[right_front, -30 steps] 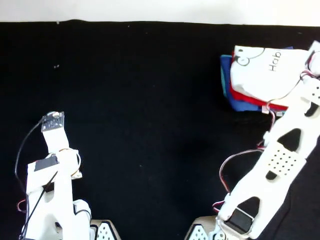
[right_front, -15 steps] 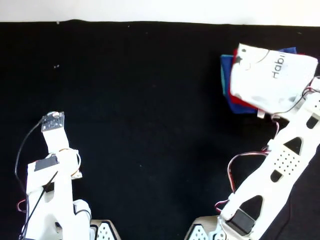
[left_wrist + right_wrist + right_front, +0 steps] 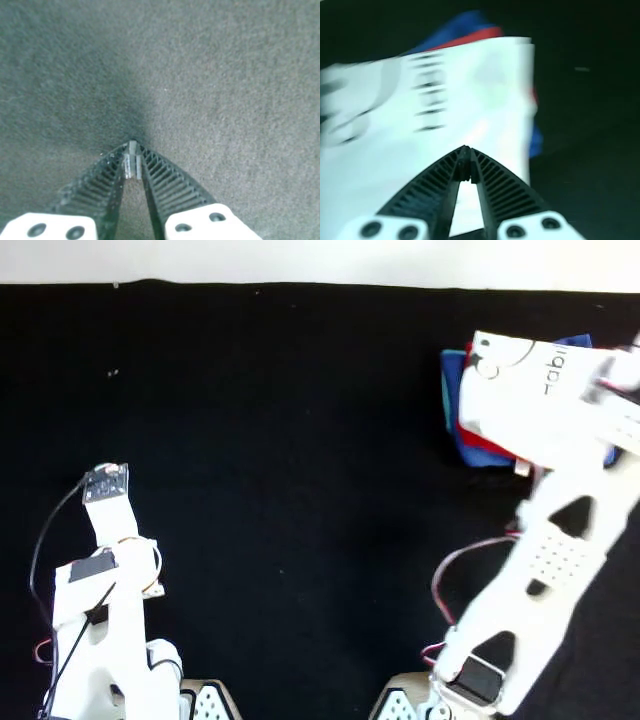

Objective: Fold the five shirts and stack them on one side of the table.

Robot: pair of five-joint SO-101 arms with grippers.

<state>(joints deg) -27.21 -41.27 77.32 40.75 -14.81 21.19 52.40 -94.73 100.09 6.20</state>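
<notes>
Fuzzy matt table cloth (image 3: 225, 75), smooth cloth shirt (image 3: 510, 410), ribbed plastic left hand (image 3: 131, 146)

The top shirt (image 3: 525, 400) is white with dark lettering. Under it lie a red shirt (image 3: 488, 443) and a blue shirt (image 3: 451, 390). The table (image 3: 300, 440) is black. The left pincer (image 3: 131, 150) and right pincer (image 3: 465, 152) are black and ridged.
</notes>
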